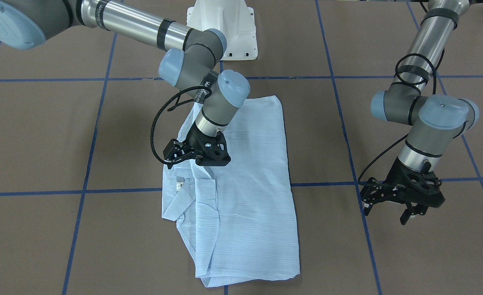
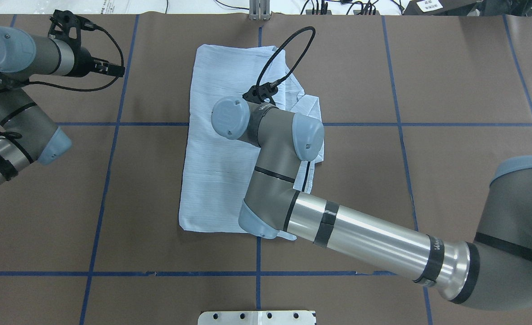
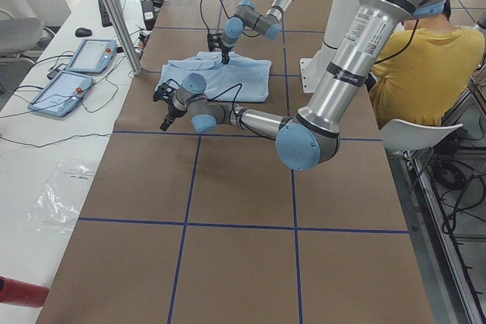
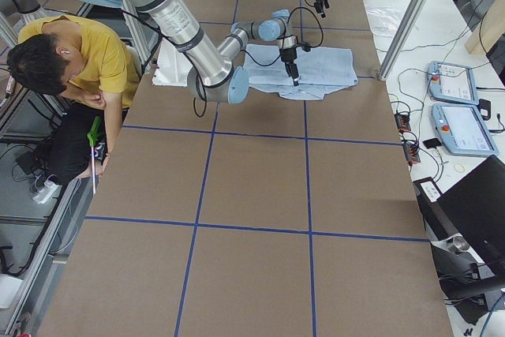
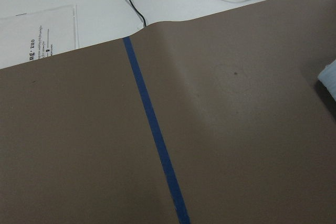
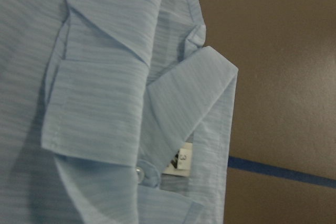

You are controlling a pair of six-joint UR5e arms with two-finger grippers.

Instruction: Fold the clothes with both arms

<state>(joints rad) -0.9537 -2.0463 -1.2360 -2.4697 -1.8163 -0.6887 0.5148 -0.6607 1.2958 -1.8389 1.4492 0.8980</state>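
The light blue striped shirt [image 1: 245, 196] lies folded into a long rectangle on the brown table, and also shows in the overhead view [image 2: 216, 149]. Its collar and white label [image 6: 181, 161] face up at the edge. My right gripper [image 1: 213, 162] hovers low over the shirt near the collar; its fingers are open. My left gripper [image 1: 413, 213] is open and empty, above bare table well to the side of the shirt, and shows in the overhead view [image 2: 114, 70]. The left wrist view shows table, a sliver of blue cloth [image 5: 328, 80] and part of the white bench with cables and a plastic bag.
Blue tape lines [image 5: 152, 129] grid the table. The white pedestal base [image 1: 225, 28] stands at the robot's edge. A person in yellow [image 3: 425, 58] sits beside the robot. Teach pendants [image 4: 458, 108] and cables lie on the white bench past the table's far edge.
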